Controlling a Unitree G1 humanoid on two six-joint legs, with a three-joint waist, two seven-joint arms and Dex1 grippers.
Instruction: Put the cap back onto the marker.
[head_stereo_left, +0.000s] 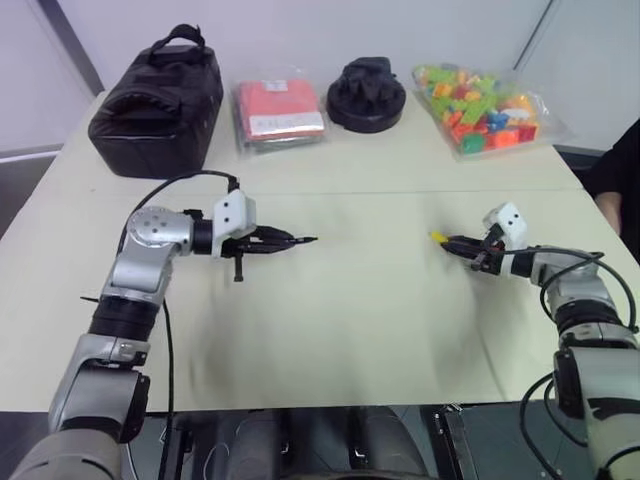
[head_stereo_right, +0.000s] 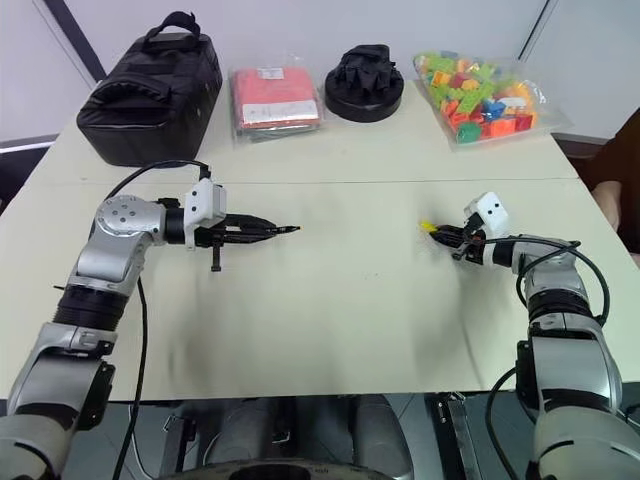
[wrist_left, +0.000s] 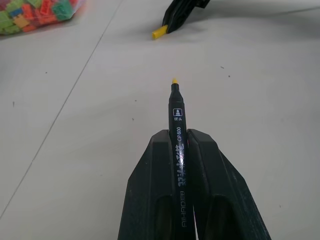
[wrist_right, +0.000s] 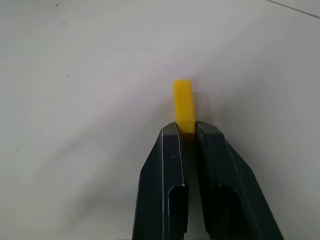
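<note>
My left gripper is shut on the black marker, which sticks out past the fingertips with its small yellow tip toward the right arm. It hangs a little above the cream table, left of the middle. On the right, my right gripper is shut on the yellow cap, whose free end points toward the marker. The cap is low over the tabletop; I cannot tell whether it touches. A wide gap of bare table lies between the marker tip and the cap.
Along the table's far edge stand a black bag, a flat red packet, a black round object and a clear bag of multicoloured blocks. A person's dark sleeve shows at the right edge.
</note>
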